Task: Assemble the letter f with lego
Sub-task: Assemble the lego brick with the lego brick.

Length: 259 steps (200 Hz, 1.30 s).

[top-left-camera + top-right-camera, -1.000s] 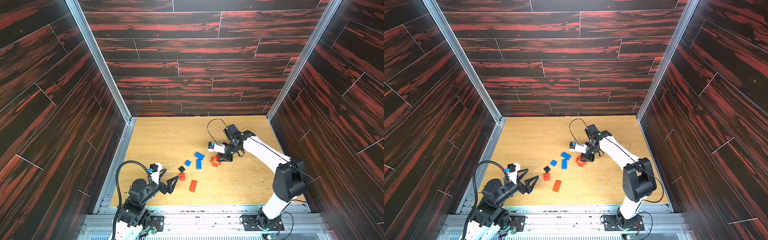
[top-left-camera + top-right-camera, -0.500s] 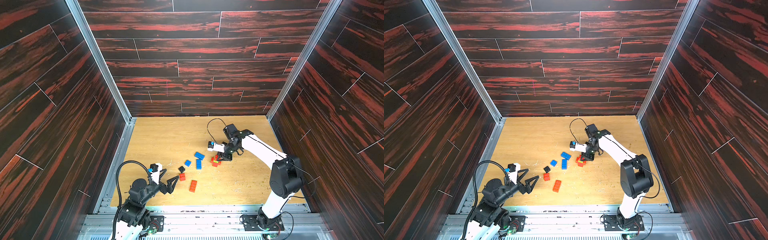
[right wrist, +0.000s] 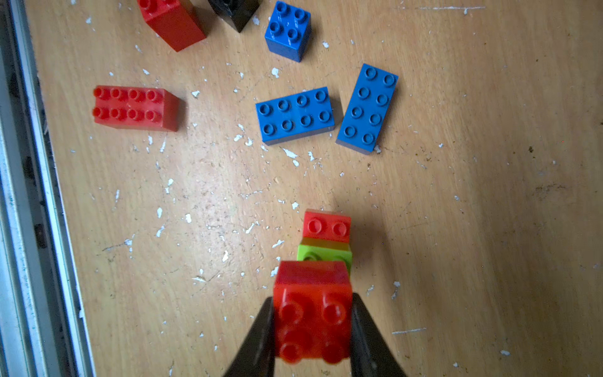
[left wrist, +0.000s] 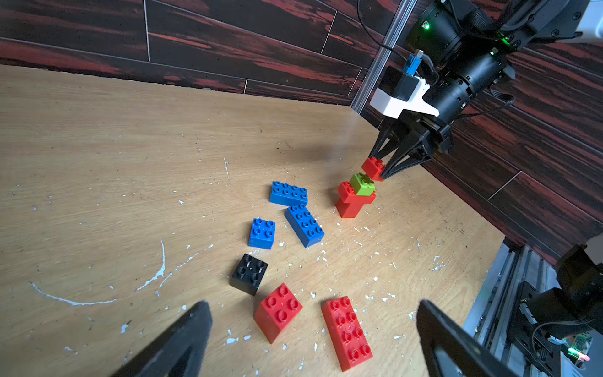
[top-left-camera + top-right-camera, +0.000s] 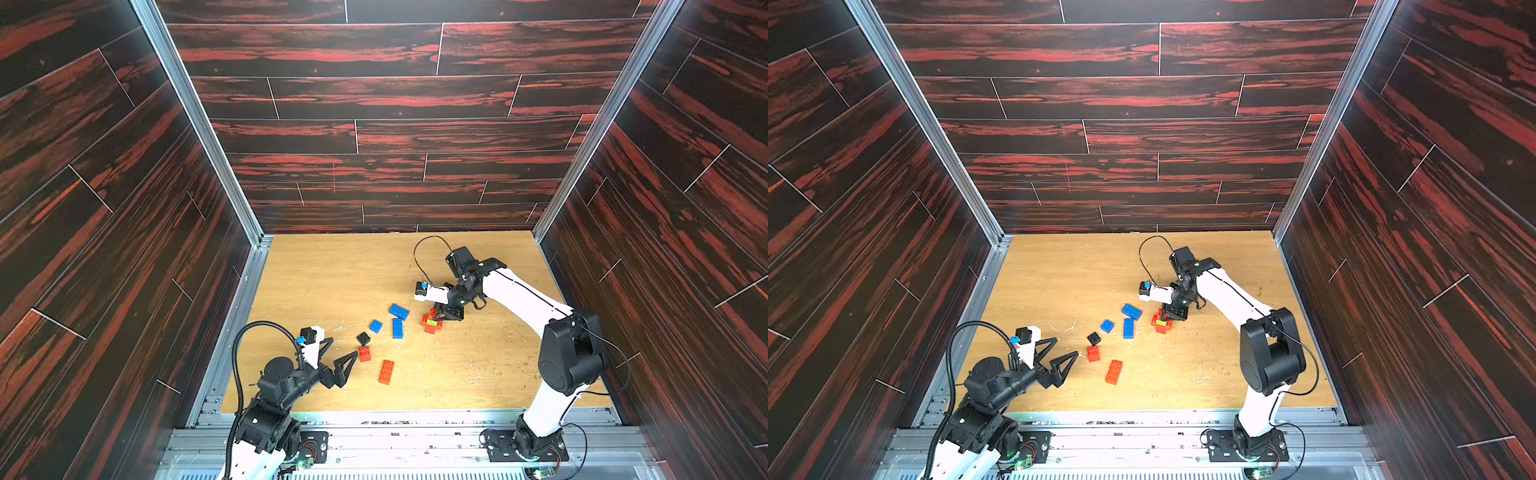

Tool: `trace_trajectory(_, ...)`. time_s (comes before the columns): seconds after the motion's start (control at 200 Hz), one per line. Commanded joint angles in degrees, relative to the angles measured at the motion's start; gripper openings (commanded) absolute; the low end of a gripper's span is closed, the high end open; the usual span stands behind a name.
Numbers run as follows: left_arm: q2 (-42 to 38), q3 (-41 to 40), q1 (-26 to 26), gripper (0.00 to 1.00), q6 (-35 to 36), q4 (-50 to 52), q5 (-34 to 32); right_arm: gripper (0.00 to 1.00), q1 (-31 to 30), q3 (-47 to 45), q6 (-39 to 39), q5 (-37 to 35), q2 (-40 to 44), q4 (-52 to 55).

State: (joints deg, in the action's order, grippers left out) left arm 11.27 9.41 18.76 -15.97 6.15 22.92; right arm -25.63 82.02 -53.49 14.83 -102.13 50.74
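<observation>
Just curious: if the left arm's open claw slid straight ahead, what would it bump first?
Probably the right arm, after passing over the small red square studded plastic brick just ahead of the left gripper, though depth is unclear.

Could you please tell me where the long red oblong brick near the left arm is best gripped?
Grip the long red oblong plastic brick across its two long side walls, at mid-length, coming straight down from above: it lies flat, studs up, clear of the small red square brick beside it.

The right arm (image 5: 519, 297) and left arm (image 5: 286, 382) show white links, black joints. Black triangular claw fingers (image 5: 351, 358) (open trusses); a ribbed hose (image 5: 237, 365) loops over the left
</observation>
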Motion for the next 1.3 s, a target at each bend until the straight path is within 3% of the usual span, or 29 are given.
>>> trace_trajectory(0.0,0.53,-0.27,0.13,1.0,0.06,-0.18,-0.31,0.3,0.32,1.52,0.1,0.73,-1.76,1.2)
trace_trajectory(1.293,0.86,-0.27,0.13,1.0,0.06,-0.44,-0.18,0.3,-1.0,1.92,2.0,-1.92,-5.11,1.86)
